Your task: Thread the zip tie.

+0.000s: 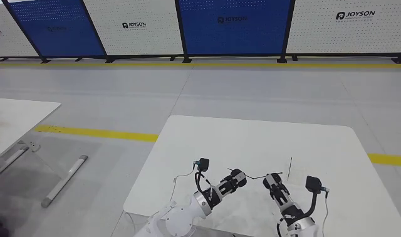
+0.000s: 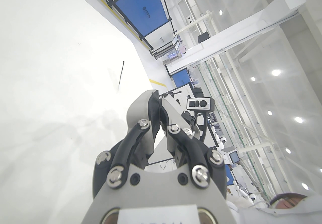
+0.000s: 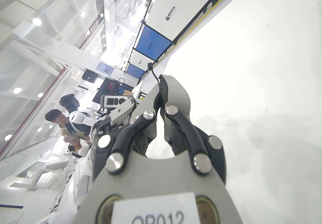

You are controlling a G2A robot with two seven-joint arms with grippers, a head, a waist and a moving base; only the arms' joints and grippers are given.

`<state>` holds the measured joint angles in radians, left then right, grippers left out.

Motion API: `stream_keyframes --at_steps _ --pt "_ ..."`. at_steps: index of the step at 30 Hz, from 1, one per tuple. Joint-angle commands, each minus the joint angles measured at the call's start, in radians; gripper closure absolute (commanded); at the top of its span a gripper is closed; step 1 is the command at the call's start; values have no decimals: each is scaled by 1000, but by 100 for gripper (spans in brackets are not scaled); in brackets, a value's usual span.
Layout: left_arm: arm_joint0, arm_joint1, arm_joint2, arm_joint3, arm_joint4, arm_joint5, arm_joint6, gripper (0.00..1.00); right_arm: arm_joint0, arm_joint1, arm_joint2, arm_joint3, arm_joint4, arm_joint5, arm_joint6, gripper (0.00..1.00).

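Observation:
My right gripper (image 1: 269, 178) (image 3: 161, 79) is shut on a black zip tie (image 3: 151, 69), whose head end pokes a short way past the fingertips. In the top view this zip tie (image 1: 255, 176) is a thin dark line running from the right gripper toward my left gripper (image 1: 239, 176) (image 2: 158, 95). The left gripper is shut, with its pads pressed together on another black zip tie, which sticks out on both sides. Both grippers hover close together over the near part of the white table (image 1: 250, 136). A third, loose zip tie (image 1: 290, 165) (image 2: 121, 75) lies flat on the table just beyond the right gripper.
The table's near edge runs just behind both arms, and its broad far half is bare. Another white table (image 1: 19, 118) stands off to the left across a gap of floor. Blue and white pegboard partitions (image 1: 232, 17) line the back.

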<state>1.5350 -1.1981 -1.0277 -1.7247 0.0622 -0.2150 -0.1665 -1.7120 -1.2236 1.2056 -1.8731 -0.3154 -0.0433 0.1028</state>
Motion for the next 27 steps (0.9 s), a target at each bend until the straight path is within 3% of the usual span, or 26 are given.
stream_keyframes --at_steps 1,27 --pt "0 0 0 0 0 0 0 100 0 0 0 0 2 0 0 100" --pt "0 0 0 0 0 0 0 100 -28 -2 19 -30 8 -7 17 100"
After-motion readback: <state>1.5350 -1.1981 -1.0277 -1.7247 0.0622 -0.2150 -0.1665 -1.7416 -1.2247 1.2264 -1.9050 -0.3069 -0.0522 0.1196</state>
